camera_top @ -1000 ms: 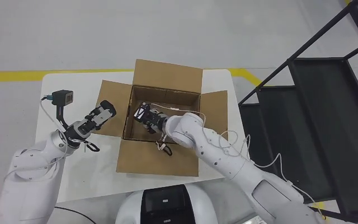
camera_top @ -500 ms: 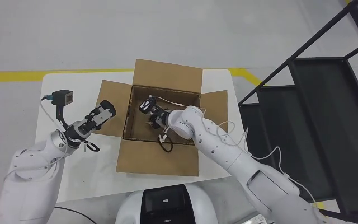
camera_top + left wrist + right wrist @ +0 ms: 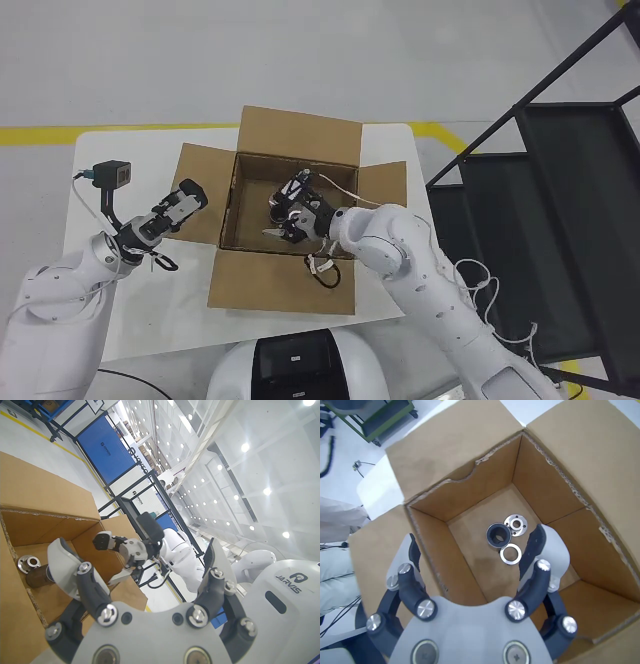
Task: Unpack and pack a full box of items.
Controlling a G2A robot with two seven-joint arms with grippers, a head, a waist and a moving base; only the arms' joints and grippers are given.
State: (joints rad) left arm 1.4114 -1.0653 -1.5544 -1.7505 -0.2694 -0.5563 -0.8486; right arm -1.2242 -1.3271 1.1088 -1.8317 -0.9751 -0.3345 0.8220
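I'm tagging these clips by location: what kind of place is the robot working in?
Probably a factory or warehouse hall: a high white ceiling with rows of round lights, blue perforated partition panels, and a yellow line painted on the grey floor.

top: overhead, looking down | wrists: close, both see box (image 3: 545, 487) (interior)

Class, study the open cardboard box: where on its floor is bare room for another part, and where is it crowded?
Crowded: black ring, silver holed flange and flat silver washer sit bunched in the brown cardboard box. Free: bare floor beyond the washer, away from the flange, to the walls.
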